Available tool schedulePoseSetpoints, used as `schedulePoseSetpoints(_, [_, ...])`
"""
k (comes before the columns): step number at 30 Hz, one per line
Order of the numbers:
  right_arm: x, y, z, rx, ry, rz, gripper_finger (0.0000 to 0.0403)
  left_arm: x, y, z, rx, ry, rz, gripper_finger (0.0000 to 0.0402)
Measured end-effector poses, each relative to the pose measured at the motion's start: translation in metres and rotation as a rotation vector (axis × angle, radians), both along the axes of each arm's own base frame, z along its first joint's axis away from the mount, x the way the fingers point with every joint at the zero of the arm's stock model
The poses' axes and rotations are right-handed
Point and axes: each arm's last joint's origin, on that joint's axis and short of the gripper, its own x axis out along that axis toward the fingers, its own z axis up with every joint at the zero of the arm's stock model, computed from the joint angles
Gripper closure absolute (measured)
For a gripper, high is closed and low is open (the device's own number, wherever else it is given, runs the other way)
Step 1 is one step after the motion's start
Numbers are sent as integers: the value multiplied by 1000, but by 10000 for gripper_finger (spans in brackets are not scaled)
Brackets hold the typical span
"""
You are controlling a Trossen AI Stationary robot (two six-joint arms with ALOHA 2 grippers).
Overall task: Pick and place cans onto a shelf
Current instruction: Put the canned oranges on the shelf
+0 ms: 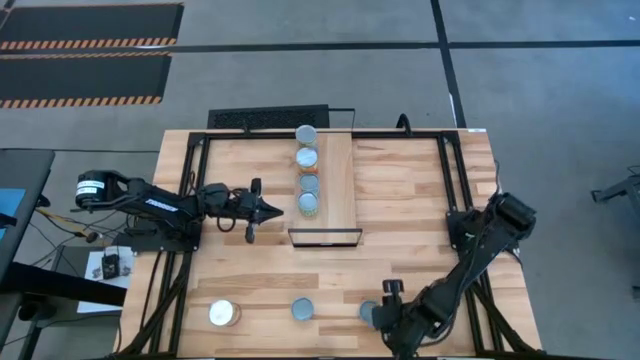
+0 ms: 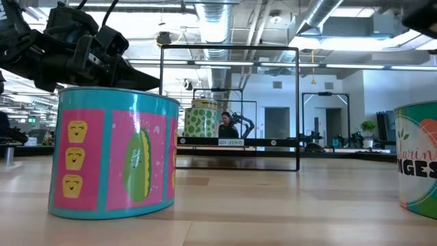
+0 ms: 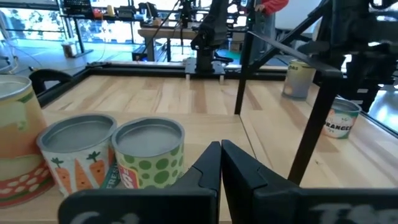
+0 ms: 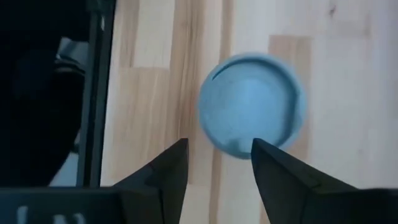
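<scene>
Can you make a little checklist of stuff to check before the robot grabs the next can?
1. Right claw open: ok, its two fingers stand apart.
2. Right claw lined up over the can with the grey top: ok, roughly; the can shows just past the fingertips.
3. Left claw out of the way: ok, shut and beside the shelf, far from the right arm.
4. Room left on the shelf: ok, four cans sit in a row on one side.
5. Other cans waiting: ok, two more stand on the table's front edge.
</scene>
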Motion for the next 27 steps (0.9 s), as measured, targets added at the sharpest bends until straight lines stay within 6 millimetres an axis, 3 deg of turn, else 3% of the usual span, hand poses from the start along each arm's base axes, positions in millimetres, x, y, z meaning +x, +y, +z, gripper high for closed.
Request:
schedulePoseSetpoints(9, [10,10,-21,-98,81,47,250,0,1,0,8,1,22,401])
schedulePoseSetpoints(16, [14,1,-16,-103,94,40,360,0,1,0,-5,1,29,401])
schedulePoseSetpoints(18, [14,-5,-10,-95,99,46,388,0,1,0,-15,1,39,401])
schedulePoseSetpoints(23, [7,-24,27,-91,58,25,385,0,2,0,-23,1,55,401])
schedulePoseSetpoints(27, [-10,-55,59,-192,63,-49,397,0,2,0,-30,1,55,401])
